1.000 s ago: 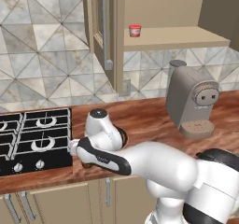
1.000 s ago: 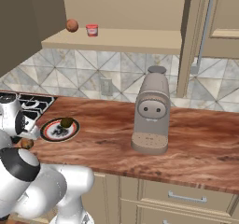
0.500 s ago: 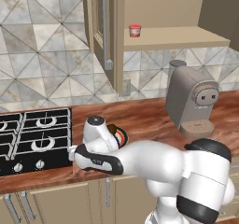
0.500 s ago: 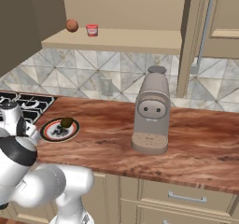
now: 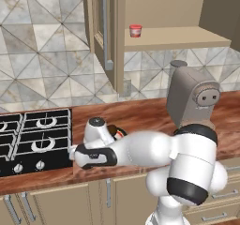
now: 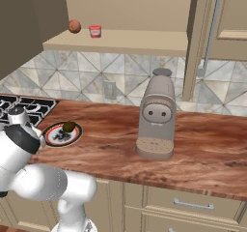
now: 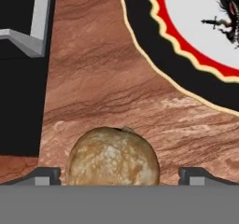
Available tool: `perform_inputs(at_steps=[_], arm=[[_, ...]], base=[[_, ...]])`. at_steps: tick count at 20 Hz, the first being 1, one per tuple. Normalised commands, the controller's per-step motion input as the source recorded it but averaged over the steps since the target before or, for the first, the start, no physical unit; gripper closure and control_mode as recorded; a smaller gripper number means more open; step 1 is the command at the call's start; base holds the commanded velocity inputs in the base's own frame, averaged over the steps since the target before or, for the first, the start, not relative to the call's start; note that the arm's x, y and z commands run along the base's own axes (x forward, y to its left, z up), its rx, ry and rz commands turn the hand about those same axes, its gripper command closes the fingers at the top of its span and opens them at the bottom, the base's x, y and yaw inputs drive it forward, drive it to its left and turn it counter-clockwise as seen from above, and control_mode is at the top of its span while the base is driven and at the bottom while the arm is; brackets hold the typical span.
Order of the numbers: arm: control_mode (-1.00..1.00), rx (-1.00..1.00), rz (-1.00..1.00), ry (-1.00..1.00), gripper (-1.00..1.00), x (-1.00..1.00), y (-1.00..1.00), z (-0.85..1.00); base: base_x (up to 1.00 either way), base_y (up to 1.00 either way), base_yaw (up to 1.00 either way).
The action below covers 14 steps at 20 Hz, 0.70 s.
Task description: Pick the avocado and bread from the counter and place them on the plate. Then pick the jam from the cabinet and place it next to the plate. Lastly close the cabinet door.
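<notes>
Reddish wood counter [image 7: 107, 97] under the gripper [image 7: 119, 175], its jaws spread wide with the bread [image 7: 112, 157] sitting between the fingertips; the plate [image 7: 154, 45] lies just beyond.

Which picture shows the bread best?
The hand view: the bread sits big and close on the counter, between the open gripper's tips, beside the plate. In the left and right base views the arm covers the spot, so I can't make the bread out.
</notes>
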Motion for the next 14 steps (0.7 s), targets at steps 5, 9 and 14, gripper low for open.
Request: perform_inputs(at_steps=[5, 9, 14], arm=[[-1.0, 0.0, 0.0, 0.03, -1.0, 0.01, 0.1, -0.3], [-1.0, 0.0, 0.0, 0.1, 1.0, 0.08, 0.11, -0.08], [-1.0, -0.01, 0.0, -0.03, 1.0, 0.0, -0.01, 0.09]], base=[[0.0, 0.0, 0.0], [0.0, 0.0, 0.0], [0.0, 0.0, 0.0]])
